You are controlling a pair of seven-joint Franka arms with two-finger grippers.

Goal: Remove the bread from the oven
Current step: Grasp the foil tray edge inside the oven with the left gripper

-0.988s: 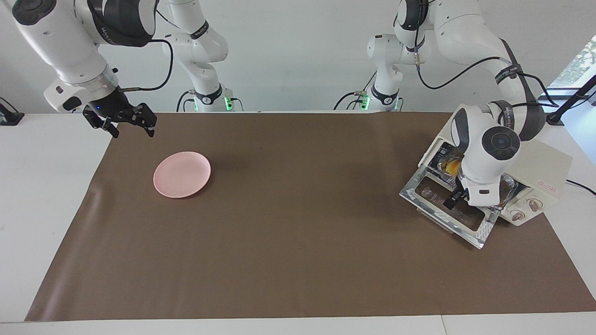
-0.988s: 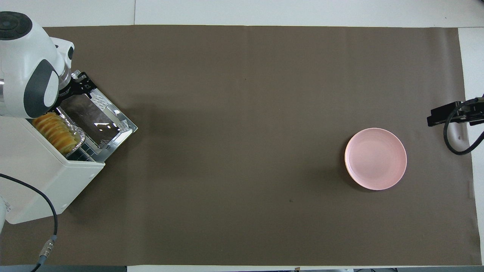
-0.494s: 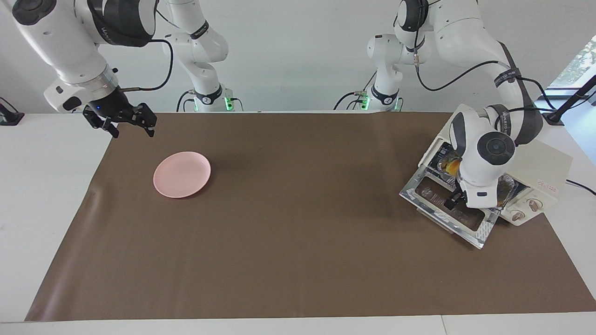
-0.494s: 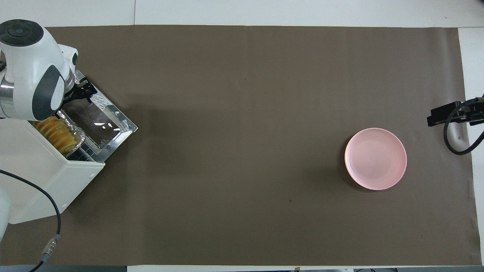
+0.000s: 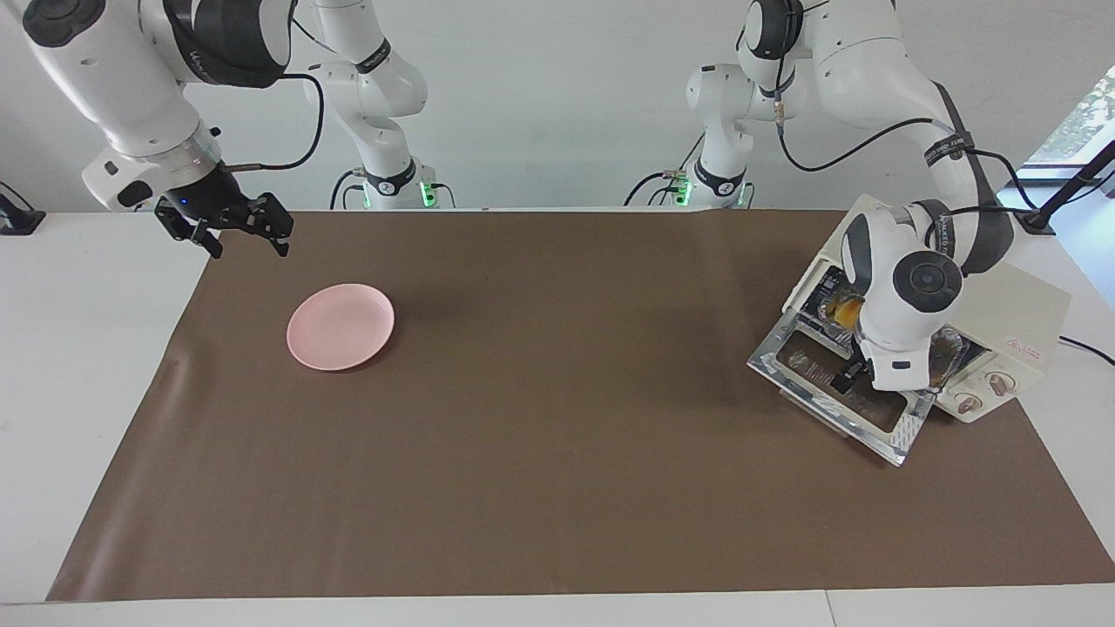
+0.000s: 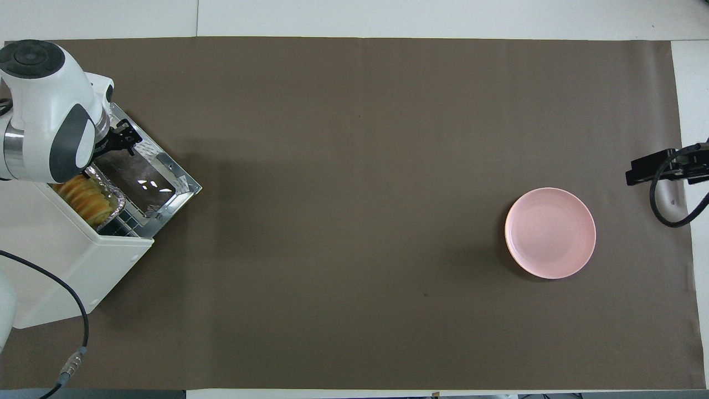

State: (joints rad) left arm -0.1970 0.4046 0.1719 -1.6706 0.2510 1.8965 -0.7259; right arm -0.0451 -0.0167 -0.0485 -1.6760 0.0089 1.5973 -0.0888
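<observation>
Your left gripper (image 6: 123,138), fingers spread and empty, had drifted back across the lowered door toward the oven (image 6: 61,260) mouth. The bread (image 6: 83,198) sat inside on its foil tray (image 6: 113,195), ungrasped. Your right gripper (image 5: 233,228) waited, spread, near the pink plate (image 5: 341,326).

Facing cam: high, across the table from me, looking back at my bases at 12 o'clock. It takes in the whole mat (image 5: 557,488), wall included; mid-range, not close. My left arm's oven (image 5: 1015,335) sits at 3 o'clock, plate (image 5: 341,326) at 9 o'clock.

Overhead cam: high above my own end, looking forward and steeply down, roughly as far off. My arms enter from 9 and 3 o'clock. Here the oven (image 6: 61,266) is at 9 o'clock, plate (image 6: 550,233) at 3 o'clock.

The two views are half a turn apart. Shared: the full mat (image 6: 354,166), oven, plate. Only the facing cam gets my bases and the wall.
</observation>
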